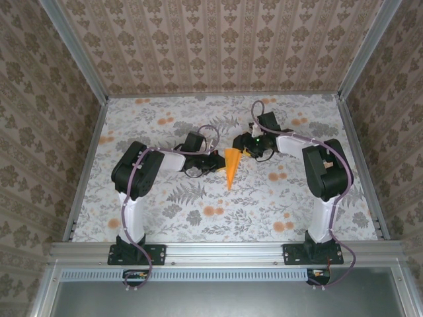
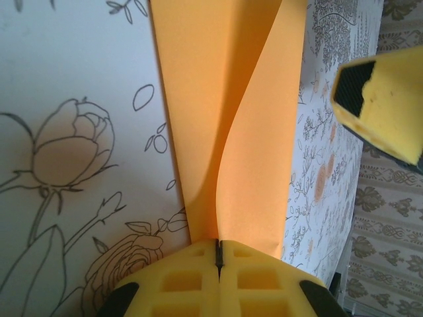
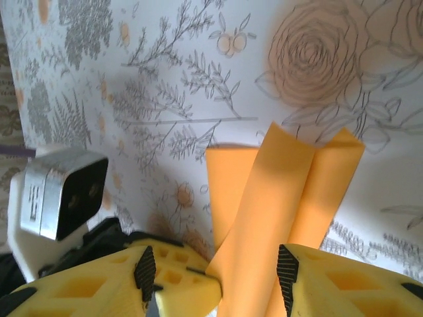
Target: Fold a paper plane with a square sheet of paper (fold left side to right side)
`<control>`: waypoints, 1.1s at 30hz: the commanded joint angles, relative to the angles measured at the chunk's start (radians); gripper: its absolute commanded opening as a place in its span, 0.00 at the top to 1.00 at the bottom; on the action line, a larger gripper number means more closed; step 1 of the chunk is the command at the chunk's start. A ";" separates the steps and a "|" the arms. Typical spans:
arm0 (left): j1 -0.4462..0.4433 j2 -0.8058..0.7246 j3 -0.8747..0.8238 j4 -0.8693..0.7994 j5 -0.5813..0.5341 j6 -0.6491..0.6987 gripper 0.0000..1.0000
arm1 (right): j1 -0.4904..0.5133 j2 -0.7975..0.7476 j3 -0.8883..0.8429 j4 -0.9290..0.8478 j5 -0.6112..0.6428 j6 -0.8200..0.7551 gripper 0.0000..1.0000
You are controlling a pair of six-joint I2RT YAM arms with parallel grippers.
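Orange paper plane [image 1: 229,169] at middle of bench [image 1: 198,221], tip toward near edge; left fingers [image 2: 182,281] pinched shut on its fold; right fingers [image 3: 175,287] parted, straddling its folded flaps.

Top ext cam: fixed high, behind both arm bases, looks down & fwd over the whole grey floral-print table cover [image 1: 198,211]; far off. Left wrist cam: v. close, looks past left gripper [image 2: 219,254] along bright orange creased paper plane [image 2: 231,132]. Right wrist cam: equally close, looks past right gripper [image 3: 248,277]. All 3 share plane + cover.
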 commanded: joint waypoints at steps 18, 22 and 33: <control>0.003 0.010 0.027 -0.060 -0.033 0.041 1.00 | 0.017 0.099 0.090 -0.095 0.020 0.001 0.44; 0.003 0.006 0.029 -0.063 -0.031 0.048 1.00 | 0.020 0.112 0.100 -0.120 0.031 -0.005 0.44; 0.001 -0.018 0.054 -0.109 -0.036 0.092 1.00 | 0.031 0.151 0.125 -0.221 0.084 -0.047 0.45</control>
